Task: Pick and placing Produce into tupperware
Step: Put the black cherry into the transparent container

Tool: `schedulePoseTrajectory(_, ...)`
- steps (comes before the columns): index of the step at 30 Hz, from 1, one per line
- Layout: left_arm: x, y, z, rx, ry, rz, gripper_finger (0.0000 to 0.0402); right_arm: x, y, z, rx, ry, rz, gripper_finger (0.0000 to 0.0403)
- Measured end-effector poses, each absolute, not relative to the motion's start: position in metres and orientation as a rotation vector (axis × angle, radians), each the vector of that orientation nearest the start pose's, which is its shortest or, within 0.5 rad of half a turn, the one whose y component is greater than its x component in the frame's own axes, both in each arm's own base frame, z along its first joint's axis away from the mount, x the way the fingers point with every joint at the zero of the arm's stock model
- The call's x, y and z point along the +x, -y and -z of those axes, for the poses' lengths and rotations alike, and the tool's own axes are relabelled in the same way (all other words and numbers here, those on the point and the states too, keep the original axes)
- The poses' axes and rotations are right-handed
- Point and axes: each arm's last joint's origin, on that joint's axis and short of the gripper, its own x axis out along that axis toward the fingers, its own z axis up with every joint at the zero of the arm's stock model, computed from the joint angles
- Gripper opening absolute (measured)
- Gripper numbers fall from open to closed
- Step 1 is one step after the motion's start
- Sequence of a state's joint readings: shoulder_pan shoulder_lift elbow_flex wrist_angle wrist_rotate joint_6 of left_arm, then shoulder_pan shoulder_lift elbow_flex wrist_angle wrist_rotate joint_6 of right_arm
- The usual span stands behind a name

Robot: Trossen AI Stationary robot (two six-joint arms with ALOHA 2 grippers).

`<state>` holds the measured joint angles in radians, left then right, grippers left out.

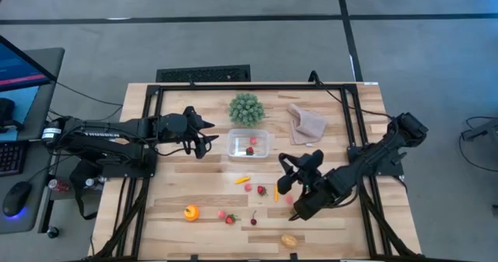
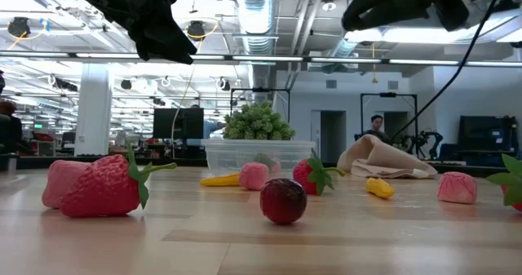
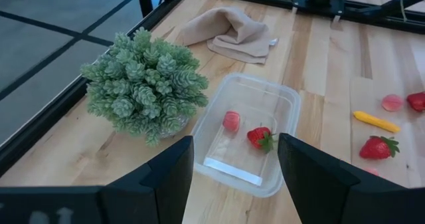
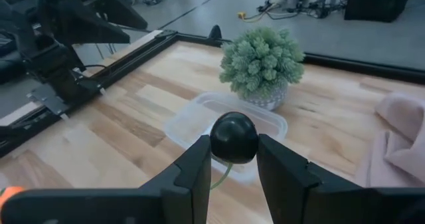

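Our right gripper (image 4: 234,159) clamps a glossy dark cherry (image 4: 234,137), seemingly green-stemmed, near the table's middle; left gripper (image 3: 236,167) gapes empty beside the clear tupperware (image 3: 249,132).

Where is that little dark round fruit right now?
The dark fruit is pinched in the right gripper, held above the table just short of the tupperware and green plant.

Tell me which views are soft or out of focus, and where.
Low view: the nearest strawberry is soft, the room behind sharper. Right wrist view: the right gripper and its dark round fruit are blurred, the green plant crisper.
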<state>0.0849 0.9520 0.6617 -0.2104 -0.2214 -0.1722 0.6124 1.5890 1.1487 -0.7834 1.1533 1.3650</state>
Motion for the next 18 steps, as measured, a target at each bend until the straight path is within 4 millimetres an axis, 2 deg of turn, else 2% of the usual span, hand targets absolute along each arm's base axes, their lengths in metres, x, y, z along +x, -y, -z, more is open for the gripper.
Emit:
schedulePoseTrajectory(7,0.202,-0.024,-0.259,-0.122,-0.481,-0.339,0.021,0.271,-0.147,-0.247,0.273,-0.32,0.8,0.0108)
schedulePoseTrajectory(18,0.201,-0.023,-0.259,-0.101,-0.491,-0.334,0.021,0.295,-0.13,-0.253,0.209,-0.391,0.73,0.0108)
